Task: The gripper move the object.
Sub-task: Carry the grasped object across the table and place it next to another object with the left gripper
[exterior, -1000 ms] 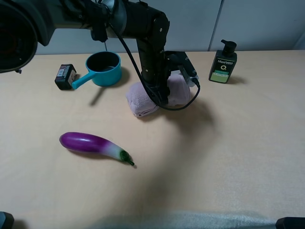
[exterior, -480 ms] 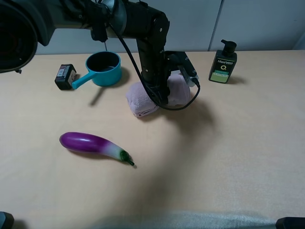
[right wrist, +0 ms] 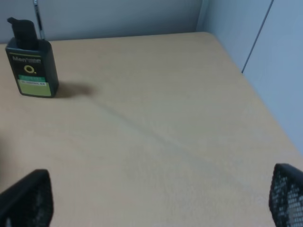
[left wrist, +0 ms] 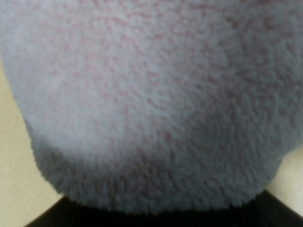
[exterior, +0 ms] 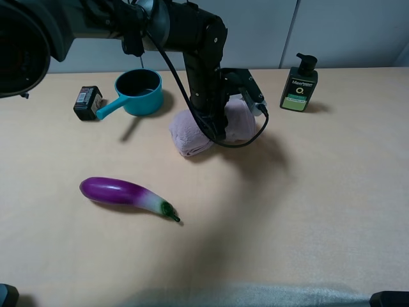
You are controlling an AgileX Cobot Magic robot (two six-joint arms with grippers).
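One hold: left gripper (exterior: 215, 128) down over the middle of the rolled pink towel (exterior: 241, 120), on the table (exterior: 307, 204) just beside the blue pan (exterior: 138, 91), likely for balance. Cannot tell whether its fingers closed. Right gripper (right wrist: 155, 196) idle, fingers (right wrist: 26, 198) wide apart.

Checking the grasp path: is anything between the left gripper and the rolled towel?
Nothing visible does. The left gripper sits right at the towel, which fills its wrist view; the blue pan stands apart behind it.
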